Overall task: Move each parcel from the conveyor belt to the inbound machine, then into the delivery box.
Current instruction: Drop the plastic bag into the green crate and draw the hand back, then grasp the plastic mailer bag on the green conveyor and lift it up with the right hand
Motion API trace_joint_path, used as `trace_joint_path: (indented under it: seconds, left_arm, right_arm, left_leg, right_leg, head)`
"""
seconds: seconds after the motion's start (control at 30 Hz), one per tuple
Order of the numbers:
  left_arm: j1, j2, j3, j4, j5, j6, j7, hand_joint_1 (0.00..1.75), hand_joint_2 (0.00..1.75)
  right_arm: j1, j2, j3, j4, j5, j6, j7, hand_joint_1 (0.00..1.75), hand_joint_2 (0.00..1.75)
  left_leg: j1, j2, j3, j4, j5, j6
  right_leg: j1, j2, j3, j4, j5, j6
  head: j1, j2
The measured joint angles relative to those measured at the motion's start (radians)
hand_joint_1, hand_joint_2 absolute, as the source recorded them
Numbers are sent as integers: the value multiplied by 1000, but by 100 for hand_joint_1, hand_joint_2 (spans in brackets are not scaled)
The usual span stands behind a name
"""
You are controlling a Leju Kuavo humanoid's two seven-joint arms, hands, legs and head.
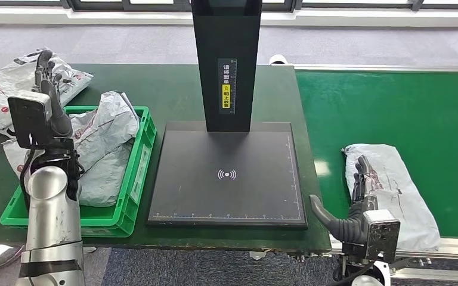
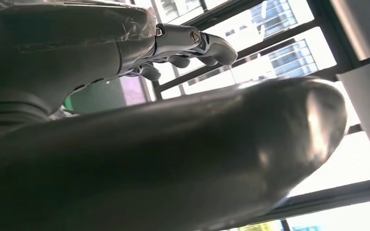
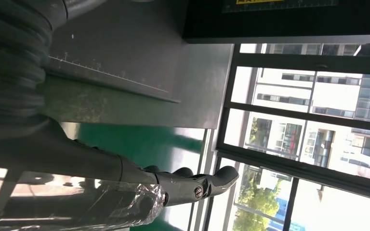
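Observation:
A grey plastic parcel [image 1: 396, 190] lies on the green conveyor belt [image 1: 393, 101] at the right. My right hand [image 1: 358, 199] is at the parcel's left edge, fingers stretched out along it and thumb spread toward the machine; it grips nothing, and contact is unclear. The right wrist view shows its fingers [image 3: 197, 185] straight. The black inbound machine has a flat scan plate [image 1: 226, 179], which is bare, and a tall post [image 1: 226, 59]. My left hand [image 1: 49, 95] is raised above the green delivery box [image 1: 136, 179], fingers up and holding nothing. The box holds crumpled grey parcels [image 1: 104, 146].
More grey parcels [image 1: 9, 83] lie on the dark green table [image 1: 167, 89] behind and left of the box. The belt's metal rail [image 1: 453, 247] runs along the near side by my right wrist. Windows fill the far side.

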Motion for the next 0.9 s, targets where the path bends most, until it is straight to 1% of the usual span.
trace_joint_path:
  seconds: [0.17,0.23,0.3,0.37,0.43,0.53,0.6,0.7,0.77,0.83,0.9]
  left_arm:
    - [16,-5,-18,-57,8,5,-5,0,0]
    - [24,-8,-21,-75,29,16,-25,0,87]
    - [40,-16,-24,-106,68,45,-62,0,175]
    - [70,-28,-31,-153,127,82,-108,0,175]
    - [117,-43,-50,-209,191,104,-148,0,175]
    - [213,-69,-108,-284,230,108,-194,0,175]
    - [277,-86,-163,-316,223,113,-217,0,175]
    - [344,-103,-254,-335,201,123,-220,0,175]
    - [361,-106,-300,-329,188,124,-200,0,175]
    - [370,-111,-324,-315,182,115,-187,0,175]
    - [386,-116,-331,-303,183,98,-190,0,175]
  right_arm:
    - [3,0,0,0,0,1,0,0,175]
    - [3,0,0,0,2,5,0,0,175]
    - [3,0,0,0,11,7,2,0,175]
    - [-1,-1,0,1,45,4,15,0,175]
    - [-14,-5,-1,8,120,-13,38,0,175]
    - [-66,-27,-9,36,307,-66,93,0,175]
    - [-130,-56,-26,78,450,-117,159,0,175]
    - [-269,-134,-67,196,648,-177,278,0,175]
    - [-382,-208,-92,327,782,-200,365,0,175]
    - [-491,-290,-107,487,917,-236,457,0,175]
    - [-576,-366,-115,643,1025,-269,531,0,175]
  left_leg:
    - [0,0,0,0,0,0]
    - [0,0,0,0,1,-1]
    - [0,0,0,0,1,-1]
    - [0,1,0,0,0,-1]
    - [0,1,0,0,0,0]
    - [0,1,0,0,-1,1]
    - [-1,1,0,0,-2,2]
    - [-2,1,-1,1,-1,4]
    - [-3,1,-1,1,1,7]
    - [-5,0,-1,2,2,9]
    - [-5,-1,-1,2,3,10]
  right_leg:
    - [0,0,0,0,0,0]
    - [0,0,0,0,0,0]
    - [0,0,0,0,0,0]
    - [0,0,0,0,0,0]
    - [0,0,0,0,0,0]
    - [-1,1,0,-1,0,0]
    - [-1,1,0,-1,0,1]
    - [-2,0,1,-2,2,3]
    - [-3,0,1,-3,3,6]
    - [-5,-1,2,-3,5,8]
    - [-5,-2,2,-3,6,9]
  head:
    - [0,0]
    - [0,0]
    - [0,0]
    - [0,0]
    - [0,0]
    - [0,0]
    - [0,0]
    - [0,0]
    - [0,0]
    - [0,0]
    - [0,0]
